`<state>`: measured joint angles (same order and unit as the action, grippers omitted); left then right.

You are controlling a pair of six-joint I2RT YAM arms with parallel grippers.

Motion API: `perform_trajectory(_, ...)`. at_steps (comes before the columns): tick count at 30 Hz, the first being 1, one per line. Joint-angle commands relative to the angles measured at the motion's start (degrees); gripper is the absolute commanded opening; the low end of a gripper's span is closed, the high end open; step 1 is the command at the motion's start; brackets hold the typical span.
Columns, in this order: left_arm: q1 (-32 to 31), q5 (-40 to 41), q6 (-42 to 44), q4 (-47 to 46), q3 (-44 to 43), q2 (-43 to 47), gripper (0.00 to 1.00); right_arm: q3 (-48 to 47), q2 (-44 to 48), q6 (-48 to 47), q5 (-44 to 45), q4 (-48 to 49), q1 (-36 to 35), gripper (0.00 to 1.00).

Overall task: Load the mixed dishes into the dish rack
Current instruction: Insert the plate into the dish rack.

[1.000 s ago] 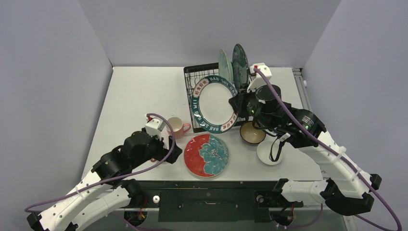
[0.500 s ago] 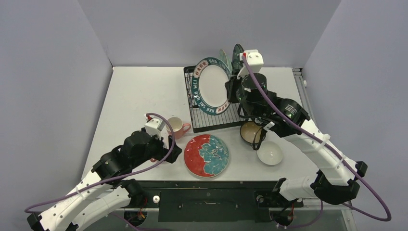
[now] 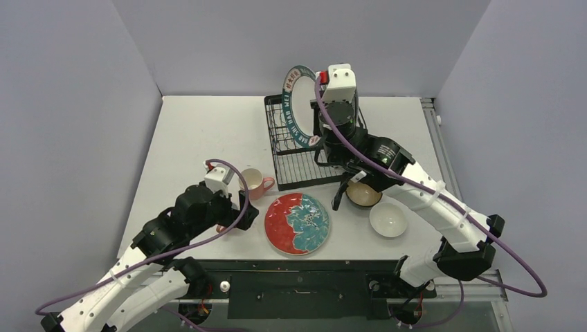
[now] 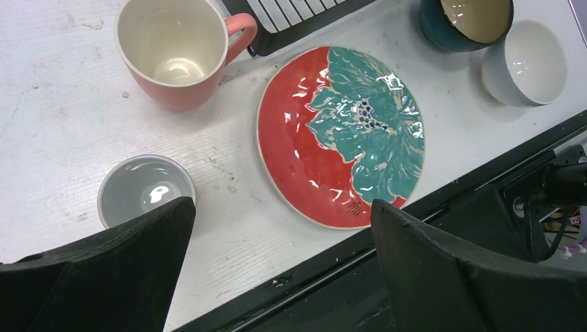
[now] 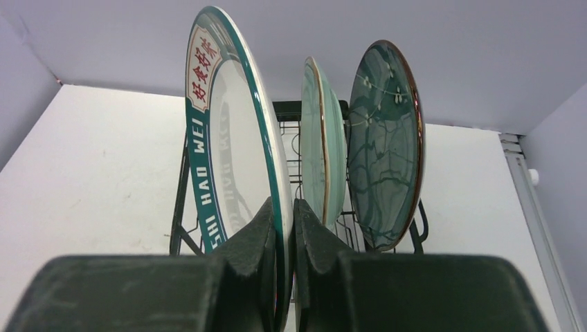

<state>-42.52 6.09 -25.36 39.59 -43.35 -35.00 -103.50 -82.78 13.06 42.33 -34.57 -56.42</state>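
While the right hand (image 5: 285, 211) is clamped shut on the lower rim of a white plate (image 5: 228, 138), holding it upright and edge-on over the black wire dish rack (image 3: 291, 162), two more plates stand in the rack's slots just beyond the fingertips: a light green plate (image 5: 320, 145) nearest the held one, and a dark teal plate (image 5: 384, 145) past it. A fourth plate, the red-orange plate (image 4: 297, 138) with a teal flower, lies flat on the bench (image 4: 62, 124) to the right of the left hand (image 4: 280, 206), whose fingers are spread wide apart, gripping and touching nothing. The white plate's teal border carries the words "WEI" and "HAO" in white capitals, with red Chinese characters in a pale panel above them. One pink mug (image 4: 173, 52) stands upright ahead of the left hand, its handle pointing toward the rack's corner. One pale cup (image 4: 142, 190) sits on the bench well below one finger of that hand. Two bowls, a brown bowl (image 4: 471, 17) and a small white bowl (image 4: 526, 62), rest side by side beyond the other finger, past the red-orange plate.
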Motion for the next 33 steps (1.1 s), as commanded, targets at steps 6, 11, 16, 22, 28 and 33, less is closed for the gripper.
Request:
perform_trajectory(6, 3.2, -2.2, 1.2, -3.7, 0.2, 0.7, 0.96, -1.9, -3.4, -10.9, 16.2, 15.0, -3.9, 0.0)
perform_trajectory(11, 3.8, -2.5, 1.2, -3.8, 0.3, 1.0, 0.96, -2.2, -6.6, -16.6, 20.9, 19.0, -5.8, 0.0)
perform_trajectory(16, 4.0, -2.3, 1.2, -3.7, 0.4, 1.5, 0.96, -3.1, -10.2, -20.3, 22.1, 20.9, -6.2, 0.0)
perform_trajectory(22, 4.2, -2.3, 1.2, -3.8, 0.4, 1.5, 0.96, -3.5, -12.6, -23.8, 21.9, 22.5, -6.0, 0.0)
perform_trajectory(28, 4.6, -2.4, 1.2, -3.8, 0.4, 1.4, 0.96, -3.3, -13.0, -25.4, 22.2, 23.7, -5.4, 0.0)
perform_trajectory(33, 4.7, -2.6, 1.2, -3.9, 0.4, 1.3, 0.96, -3.4, -13.0, -25.6, 22.1, 23.9, -4.7, 0.0)
